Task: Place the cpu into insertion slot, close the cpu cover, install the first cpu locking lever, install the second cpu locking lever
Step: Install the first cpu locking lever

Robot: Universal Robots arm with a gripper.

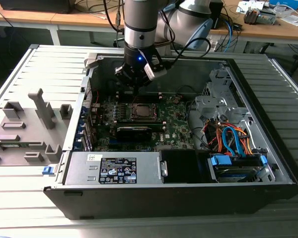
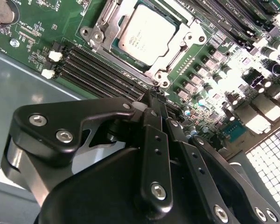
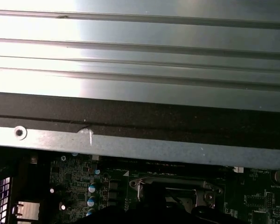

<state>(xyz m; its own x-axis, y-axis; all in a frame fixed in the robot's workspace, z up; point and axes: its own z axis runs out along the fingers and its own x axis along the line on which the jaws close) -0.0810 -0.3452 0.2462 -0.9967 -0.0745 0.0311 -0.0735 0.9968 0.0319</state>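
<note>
Exterior view. My arm reaches down into the open black desktop computer case (image 1: 268, 148), which lies on its side on the grey slatted table (image 1: 20, 64). My hand (image 1: 134, 85) hangs over the far edge of the green motherboard (image 1: 176, 124), just beyond the socket. The cpu (image 1: 142, 111), a small flat square chip with a pale silver-grey metal top, sits in the socket near the board's middle. A grey moulded fixture tray (image 1: 20, 129) lies on the table at the exterior view's left, well apart from the work.

Second wrist view. The cpu (image 2: 147, 35) lies flat and square inside its slot, and the cpu cover (image 2: 100, 35), a thin silver-grey metal frame plate with a square opening, lies down around it, so placing the chip and closing the cover look done. My black hand (image 2: 152, 99) has its fingers pressed together, pinching nothing that I can see; the tips point at the corner of the frame nearest me, beside the black memory slots (image 2: 98, 70). I judge this narrow, closed posture suits pushing a thin lever rather than gripping, though I cannot make out a lever with certainty.

First wrist view. The cpu cover (image 3: 177, 186) shows past the case's dark side wall (image 3: 140, 116).
</note>
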